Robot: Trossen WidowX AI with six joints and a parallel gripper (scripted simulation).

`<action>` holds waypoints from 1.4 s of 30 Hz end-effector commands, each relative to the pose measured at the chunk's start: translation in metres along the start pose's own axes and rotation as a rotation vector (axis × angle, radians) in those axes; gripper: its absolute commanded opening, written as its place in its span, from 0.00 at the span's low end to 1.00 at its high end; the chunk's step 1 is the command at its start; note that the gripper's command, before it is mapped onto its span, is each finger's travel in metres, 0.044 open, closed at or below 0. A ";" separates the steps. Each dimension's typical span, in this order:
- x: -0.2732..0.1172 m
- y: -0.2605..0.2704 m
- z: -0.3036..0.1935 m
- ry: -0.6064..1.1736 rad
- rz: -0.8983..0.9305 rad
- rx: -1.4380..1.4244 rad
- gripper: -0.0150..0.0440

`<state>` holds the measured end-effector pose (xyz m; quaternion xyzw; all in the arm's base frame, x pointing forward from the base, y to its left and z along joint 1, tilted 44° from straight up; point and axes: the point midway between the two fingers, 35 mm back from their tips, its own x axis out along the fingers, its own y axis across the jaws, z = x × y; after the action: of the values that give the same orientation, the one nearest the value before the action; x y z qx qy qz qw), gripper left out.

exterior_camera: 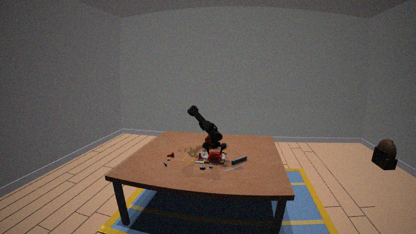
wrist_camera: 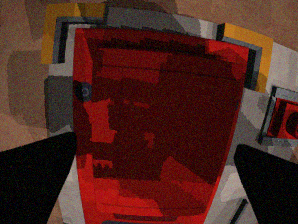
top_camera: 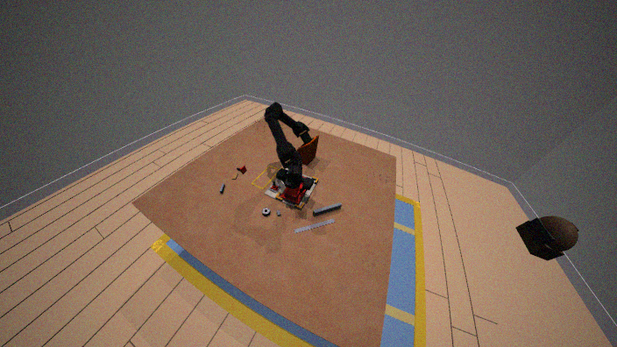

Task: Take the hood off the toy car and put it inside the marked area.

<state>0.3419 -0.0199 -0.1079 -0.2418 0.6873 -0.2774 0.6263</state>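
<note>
Brown tabletop [top_camera: 342, 267] [exterior_camera: 251, 184], plain grey walls [exterior_camera: 236, 74], plank floor [top_camera: 473, 245] [exterior_camera: 348, 183], blue rug with yellow edging [top_camera: 400, 263] [exterior_camera: 307, 201] partly under the table. Dark chair-like object [top_camera: 548, 238] [exterior_camera: 385, 155] at right of frame.

Black arm [top_camera: 276, 131] [exterior_camera: 207, 125] is bent over the middle of the tabletop, pincer [top_camera: 298, 186] [exterior_camera: 214, 150] [wrist_camera: 160, 148] pointing down at the toy car [top_camera: 294, 194] [exterior_camera: 215, 156] [wrist_camera: 165, 115]. Pincer wide, nothing held; wrist view has one black finger lower left, one lower right, red body between them. Can't tell if either touches it. Car is red, on a pale board [top_camera: 271, 193] [exterior_camera: 201, 161] [wrist_camera: 70, 205] with yellow corner brackets. Hood is not distinguishable from the rest of the red bodywork, too dark.

Marked area [top_camera: 257, 186] [exterior_camera: 189, 161] is a yellow outline just left of the board; no hood seen in its visible part.

Small red piece [top_camera: 242, 169] [exterior_camera: 171, 155] left of the outline. Dark bar [top_camera: 327, 209] [exterior_camera: 239, 160] and pale strip [top_camera: 315, 226] [exterior_camera: 235, 168] lower right of the car. Round dark-and-light piece [top_camera: 263, 212] [exterior_camera: 202, 167] just below the board.
</note>
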 end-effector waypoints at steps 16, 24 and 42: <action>0.010 0.000 0.000 -0.001 -0.004 -0.004 1.00; 0.009 0.000 0.000 0.000 0.000 0.000 0.81; 0.005 0.000 0.000 0.000 0.000 0.000 0.28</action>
<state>0.3410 -0.0249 -0.1131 -0.2437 0.6878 -0.2768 0.6252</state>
